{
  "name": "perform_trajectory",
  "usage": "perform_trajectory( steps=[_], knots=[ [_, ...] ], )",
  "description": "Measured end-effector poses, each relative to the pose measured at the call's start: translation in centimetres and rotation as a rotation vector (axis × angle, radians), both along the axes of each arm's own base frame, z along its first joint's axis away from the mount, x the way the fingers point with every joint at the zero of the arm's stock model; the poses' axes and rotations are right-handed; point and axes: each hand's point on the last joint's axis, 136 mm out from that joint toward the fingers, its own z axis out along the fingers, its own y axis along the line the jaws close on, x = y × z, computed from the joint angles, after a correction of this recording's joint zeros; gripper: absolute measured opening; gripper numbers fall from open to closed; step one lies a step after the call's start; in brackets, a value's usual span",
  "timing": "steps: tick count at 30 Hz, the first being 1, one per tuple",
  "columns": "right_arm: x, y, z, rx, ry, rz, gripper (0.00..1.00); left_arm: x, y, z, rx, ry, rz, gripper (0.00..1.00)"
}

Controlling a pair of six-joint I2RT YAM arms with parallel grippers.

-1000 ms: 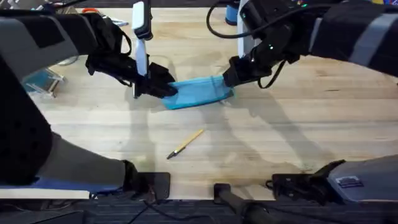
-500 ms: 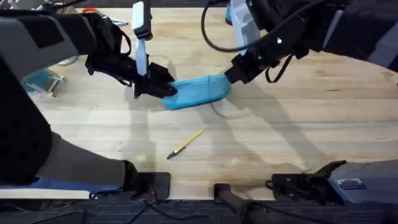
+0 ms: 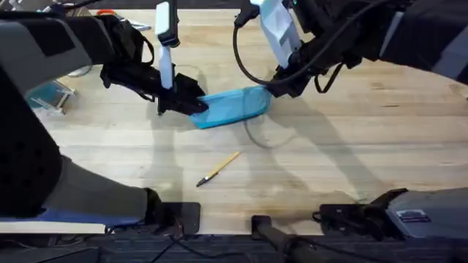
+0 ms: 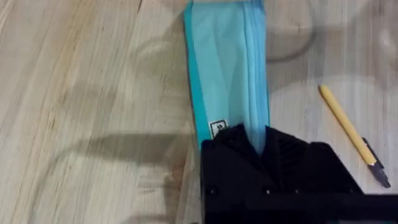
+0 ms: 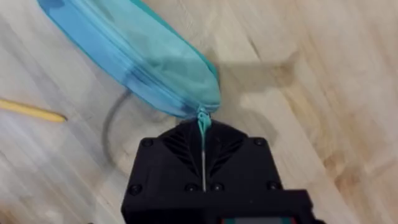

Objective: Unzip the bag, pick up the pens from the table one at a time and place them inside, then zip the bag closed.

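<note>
The left hand [image 3: 191, 104] is clamped tight on the near end of the light blue bag [image 3: 232, 107], its black fingers [image 4: 239, 149] pinching the fabric right at the zipper line. Across from it, the right hand [image 3: 276, 88] is closed on the teal zipper pull [image 5: 203, 124] at the bag's other end, the pull pinched between its two fingers. The bag lies stretched between both hands on the tabletop [image 3: 351, 146], zipper running along its length. Nearer the arm bases, well apart from the bag, the tan pen [image 3: 218, 169] with its dark tip lies alone on the wood.
</note>
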Motion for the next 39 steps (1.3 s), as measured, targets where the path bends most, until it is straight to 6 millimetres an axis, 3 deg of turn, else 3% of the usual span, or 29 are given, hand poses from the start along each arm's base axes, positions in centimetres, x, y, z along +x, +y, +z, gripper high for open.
perform_trajectory(
  steps=[6, 22, 39],
  knots=[
    [0.3, 0.4, 0.4, 0.004, -0.025, 0.019, 0.031, 0.0, 0.0, 0.0, 0.004, -0.001, 0.000, 0.041],
    [-1.7, 4.1, 0.8, 0.001, -0.058, 0.134, 0.031, 0.0, 0.1, -0.1, 0.008, 0.000, -0.001, 0.041],
    [-3.6, 9.3, 2.1, 0.062, -0.139, 0.262, 0.030, 0.0, 0.1, -0.1, 0.008, 0.003, -0.001, 0.041]
  ],
)
